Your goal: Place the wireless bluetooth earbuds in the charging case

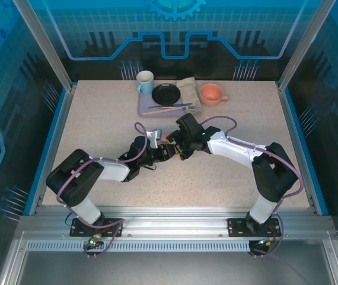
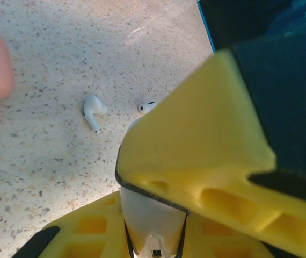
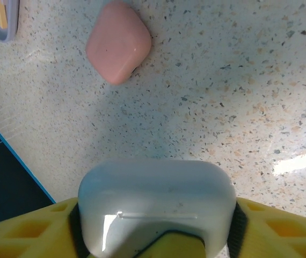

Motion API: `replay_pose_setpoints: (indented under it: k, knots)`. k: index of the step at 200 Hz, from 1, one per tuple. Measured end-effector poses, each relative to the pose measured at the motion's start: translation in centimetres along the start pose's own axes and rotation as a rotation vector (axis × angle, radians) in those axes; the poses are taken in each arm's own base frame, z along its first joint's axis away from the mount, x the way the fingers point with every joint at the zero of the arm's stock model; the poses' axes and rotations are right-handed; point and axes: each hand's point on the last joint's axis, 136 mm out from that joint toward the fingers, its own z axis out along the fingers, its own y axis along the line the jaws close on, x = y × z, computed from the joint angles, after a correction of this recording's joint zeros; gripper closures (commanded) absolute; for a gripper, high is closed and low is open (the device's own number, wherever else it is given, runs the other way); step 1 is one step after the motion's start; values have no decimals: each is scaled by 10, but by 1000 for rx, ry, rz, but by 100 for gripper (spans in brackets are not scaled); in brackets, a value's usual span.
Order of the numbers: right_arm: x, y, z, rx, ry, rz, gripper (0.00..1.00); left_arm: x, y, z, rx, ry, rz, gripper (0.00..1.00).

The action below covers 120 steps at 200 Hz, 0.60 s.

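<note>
White case (image 3: 155, 196) pinched by the left gripper (image 2: 153, 217); whether the right gripper (image 3: 155, 228) gripped too we could not tell; we judged lid-opening next, earbuds (image 2: 93, 111) at eleven o'clock.

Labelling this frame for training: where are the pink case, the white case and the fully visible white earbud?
pink case (image 3: 118, 48), right wrist view, middle of its upper face.
white case (image 3: 155, 196), right wrist view, centre of its glossy face.
white earbud (image 2: 93, 110), left wrist view, where bulb meets stem.
</note>
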Motion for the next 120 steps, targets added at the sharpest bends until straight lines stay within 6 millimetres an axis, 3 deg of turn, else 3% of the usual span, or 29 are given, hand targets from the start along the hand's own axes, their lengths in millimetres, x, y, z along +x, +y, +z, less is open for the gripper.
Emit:
replay_pose_setpoints:
  k: [23, 43, 80, 104, 120]
  knots:
    - [-10, 6, -17, -43, -12, -15, 20, 1, 2, 0, -13, 10, -3, 92]
    - [-33, 20, -43, -119, -57, -26, 19, 4, 3, -4, -30, 27, 5, 99]
    - [-69, 31, -93, -238, -133, -152, 19, -8, -18, -16, 4, 50, 64, 100]
    - [-83, 23, -101, -294, -134, -313, 20, -31, -37, -27, 70, 63, 108, 100]
    - [-80, 19, -96, -321, -107, -462, 21, -44, -49, -33, 109, 83, 139, 100]
